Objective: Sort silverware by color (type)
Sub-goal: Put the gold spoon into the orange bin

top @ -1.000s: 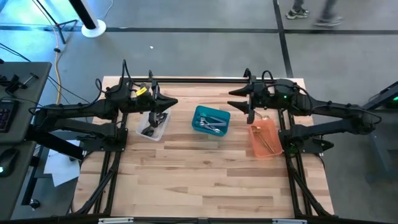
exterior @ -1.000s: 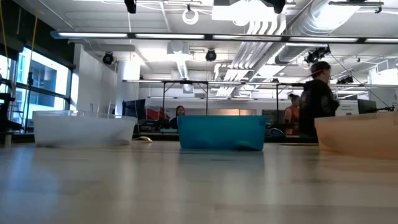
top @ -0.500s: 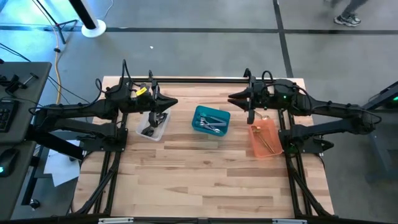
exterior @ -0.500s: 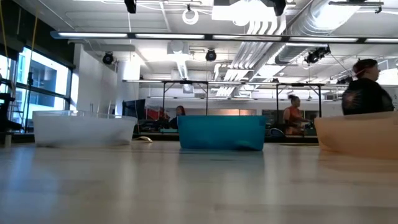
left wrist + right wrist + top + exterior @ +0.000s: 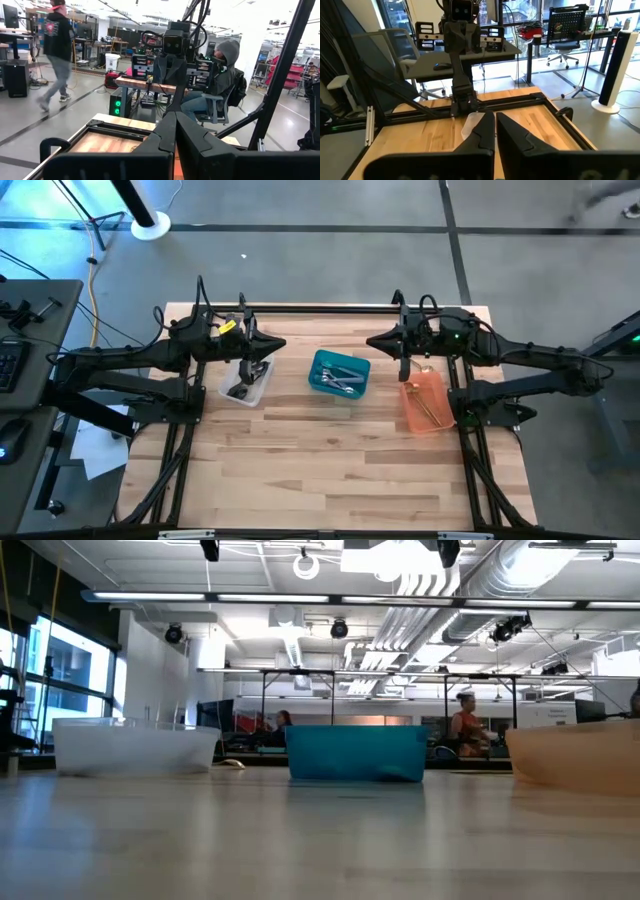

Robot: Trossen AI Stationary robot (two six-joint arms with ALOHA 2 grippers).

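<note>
The silverware lies in three bins in a row near the table's far edge. Dark pieces (image 5: 240,388) are in the clear bin (image 5: 250,392), silver pieces (image 5: 342,378) in the teal bin (image 5: 318,376), and gold pieces (image 5: 432,406) in the orange bin (image 5: 416,418). My left gripper (image 5: 281,345) hangs shut and level above the clear bin's far end, pointing toward the table's right. My right gripper (image 5: 371,340) hangs shut and level between the teal and orange bins, pointing left. Both hold nothing, as the left wrist view (image 5: 175,125) and the right wrist view (image 5: 495,125) show.
The low view shows the clear bin (image 5: 135,747), teal bin (image 5: 355,752) and orange bin (image 5: 575,755) standing on the wood table (image 5: 320,840), with the grippers above the picture. Black frame rails (image 5: 320,308) run along the table's far edge and sides. People are in the room behind.
My right gripper has shut its fingers on nothing while staying where it hangs. My left gripper has kept still. A person has walked out of the low view to the right in the room behind.
</note>
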